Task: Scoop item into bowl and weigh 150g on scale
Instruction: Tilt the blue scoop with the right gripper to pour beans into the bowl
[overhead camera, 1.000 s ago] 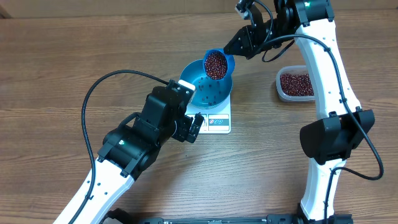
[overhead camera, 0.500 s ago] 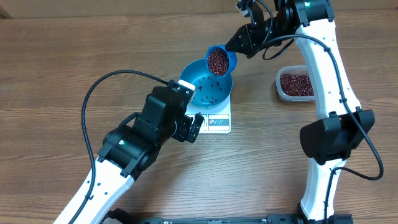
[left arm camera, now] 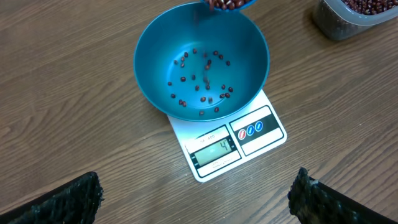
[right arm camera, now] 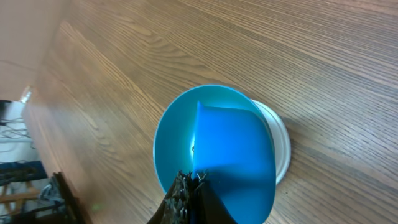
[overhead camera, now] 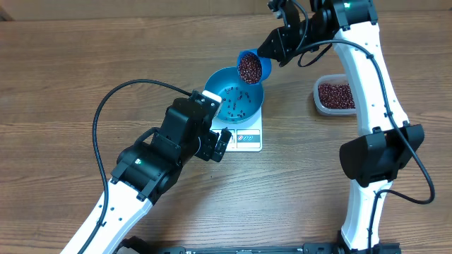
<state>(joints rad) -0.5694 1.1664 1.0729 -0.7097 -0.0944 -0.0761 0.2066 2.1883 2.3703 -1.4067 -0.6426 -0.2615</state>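
- I see the scale (overhead camera: 247, 138) on the worktop (overhead camera: 85, 63) about mid-scene, with its display along the near edge.
- The bowl (overhead camera: 236, 102) sits on the scale, with scattered beans (left arm camera: 205, 99) in its bottom.
- The scoop (overhead camera: 251, 68), loaded with beans, is over the bowl's far right rim, in my right tool (overhead camera: 272, 48).
- The tub (overhead camera: 335, 96), with more beans in it, lies right of the scale, apart from it.
- My left tool (overhead camera: 220, 143) is just near-left of the scale.

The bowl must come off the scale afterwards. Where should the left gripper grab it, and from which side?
Probably the bowl by its near rim, above the scale display, coming down from above, one finger inside, one outside. It looks too wide to span, and the scoop hovers over the far rim.
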